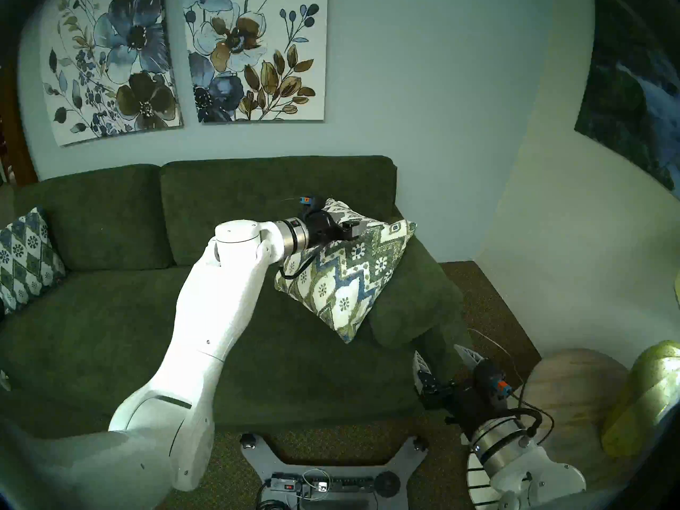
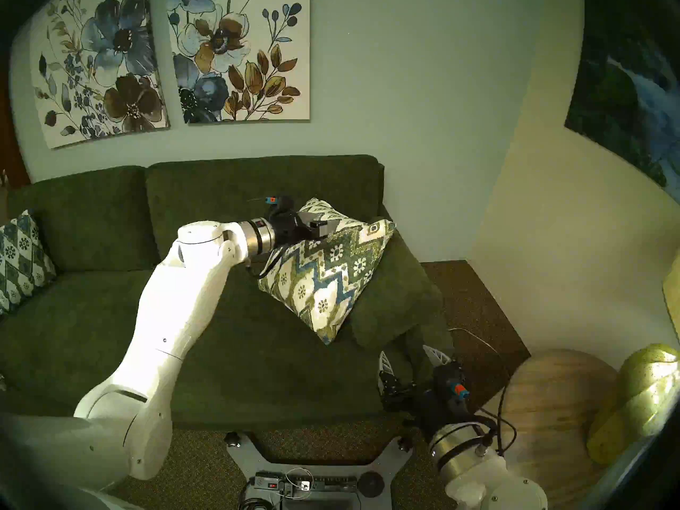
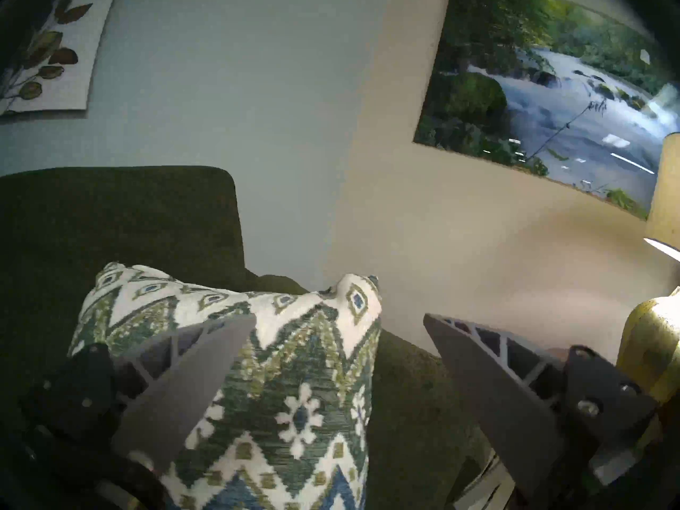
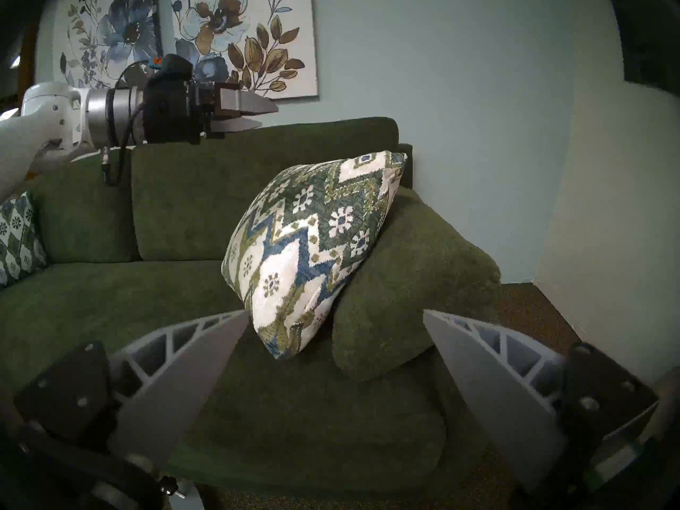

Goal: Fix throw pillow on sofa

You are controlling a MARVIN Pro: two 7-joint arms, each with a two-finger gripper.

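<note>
At the far left end of the sofa [image 1: 110, 314], a blue-and-white lattice pillow [image 1: 22, 259] leans against the backrest and takes no part in the task.

The left arm reaches across the seat. The left gripper [image 4: 257, 113] hovers above the throw pillow's upper edge, clear of the fabric. Its jaws are fully open and hold nothing; the left wrist view shows both fingers spread, one over the pillow face and one over the armrest side.

The throw pillow [image 1: 346, 273] stands on one corner at the right end of the seat surface, tilted like a diamond. Its back leans on the armrest cushion [image 1: 415, 299], and its top corner lies near the back cushion.

Handling: the pillow appears plump, soft and light. Expect it to deform under pressure and to pivot or slump if gripped at a single corner. The woven cover should give fair friction. A pinch on the upper edge seam, or on a top corner where the stuffing is thinner, probably gives the most secure hold.

At the right, the right gripper [image 1: 445, 365] sits low, before the front of the sofa below the armrest. Its jaws are wide open and empty.
</note>
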